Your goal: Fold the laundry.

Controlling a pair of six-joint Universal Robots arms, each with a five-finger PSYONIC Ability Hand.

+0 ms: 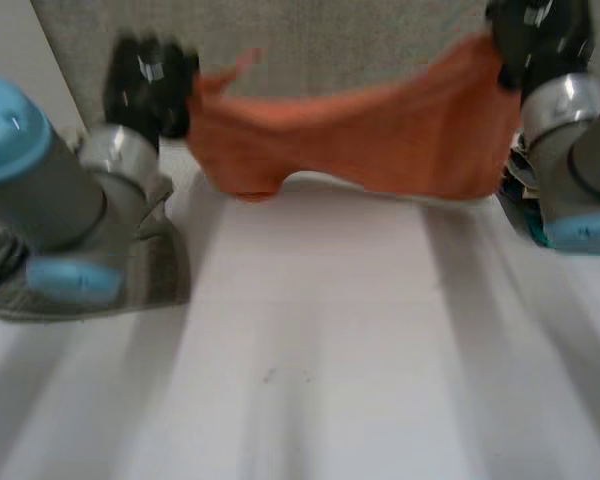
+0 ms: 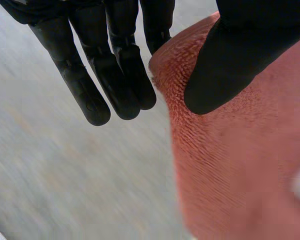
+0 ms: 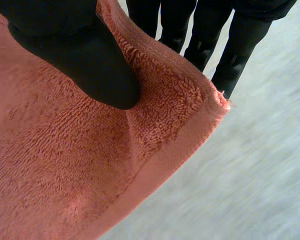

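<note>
You've got the orange towel (image 1: 360, 130) hanging stretched across the upper middle of the head view, strung between both hands above the far edge of the white table (image 1: 310, 350). Left hand (image 1: 150, 85) is upper left of the frame on the towel's left top corner. Right hand (image 1: 535, 40) is upper right on the other top corner, a bit higher. The towel's top edge sags in the middle, and its lower edge bulges down at the left. Can't tell if it touches the table.

Left wrist view: your thumb (image 2: 230, 65) presses flat on the towel's corner. Most of the straight fingers (image 2: 90, 85) stand clear beside the edge and one runs behind it, so it's a pinch on the corner.

Right wrist view: thumb (image 3: 85, 65) is down on the terry just inside the hemmed corner, with the fingers (image 3: 240, 45) straight behind the cloth. Same pinch grip.

A grey cloth (image 1: 150, 270) lies under the left arm (image 1: 40, 170) at mid left of the head view. A grey wall (image 1: 330, 40) sits behind the towel.
</note>
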